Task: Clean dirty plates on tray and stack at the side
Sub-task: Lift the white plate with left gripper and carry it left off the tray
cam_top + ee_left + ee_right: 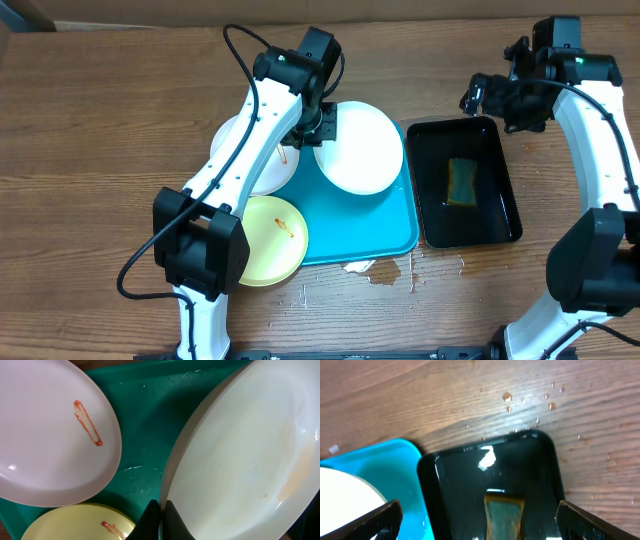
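- Table (90, 130): brown wood grain, carrying both trays.
- Left arm (255, 125): reaches from the near edge over the left white plate. The left fingers (322, 127) stand narrow, closed on the rim of the right white plate.
- Right arm (600, 130): bends over the far right corner. The right fingers (482, 96) are spread wide and hold nothing, hovering above the far end of the black tray.
- Tray (385, 225): turquoise, at the table's centre, with its near right part bare.
- Black tray (500, 215): narrow, just beside the tray's right edge.
- Right white plate (360, 150): held in the air above the tray's far right part, its face largely clean.
- Left white plate (240, 150): overlaps the tray's left edge and is partly hidden by the left arm.
- Yellow-green plate (262, 245): overlaps the tray's near left corner.
- Sponge (462, 182): lies in the middle of the black tray.
- Smears: one red streak (87, 422) on the left white plate, one small mark (284, 228) on the yellow-green plate.
- Water drops (530, 405): scattered on the table beyond the black tray.
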Robot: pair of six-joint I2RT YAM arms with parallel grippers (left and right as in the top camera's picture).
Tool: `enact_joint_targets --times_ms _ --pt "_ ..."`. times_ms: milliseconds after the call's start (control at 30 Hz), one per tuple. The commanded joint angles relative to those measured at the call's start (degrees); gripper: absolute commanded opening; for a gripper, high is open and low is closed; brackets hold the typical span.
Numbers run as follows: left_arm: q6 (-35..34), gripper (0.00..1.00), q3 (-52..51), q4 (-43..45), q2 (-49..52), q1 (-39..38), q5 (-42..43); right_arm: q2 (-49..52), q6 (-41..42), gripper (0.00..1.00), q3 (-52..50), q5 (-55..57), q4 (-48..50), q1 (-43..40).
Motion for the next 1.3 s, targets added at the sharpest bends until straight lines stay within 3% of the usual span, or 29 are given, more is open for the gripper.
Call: enact_joint_targets --times_ms 0,233,567,800,1067,1267 --pt "1.68 0.04 1.64 0.28 0.59 0.07 2.54 -0.46 0.46 1.00 0.76 -1.29 0.61 -1.84" --pt "1.51 0.04 1.64 4.24 0.59 -1.62 2.45 -0.46 14.29 1.00 0.76 -3.26 0.76 -14.99" --pt "1.51 0.04 1.64 16.28 0.59 -8.26 -4.13 -0.46 15.26 1.00 0.76 -3.19 0.55 -30.88" --pt "5.95 0.04 1.64 22.21 0.59 -17.22 -23.71 -0.44 15.26 1.00 0.76 -3.19 0.52 -34.36" --pt "17.49 0.04 1.64 32.79 0.59 -32.20 -60.81 -0.46 15.26 1.00 0.76 -3.19 0.52 -34.34" --pt "32.33 0.04 1.64 45.38 0.59 -38.18 -69.81 -0.46 15.26 1.00 0.76 -3.19 0.52 -34.34"
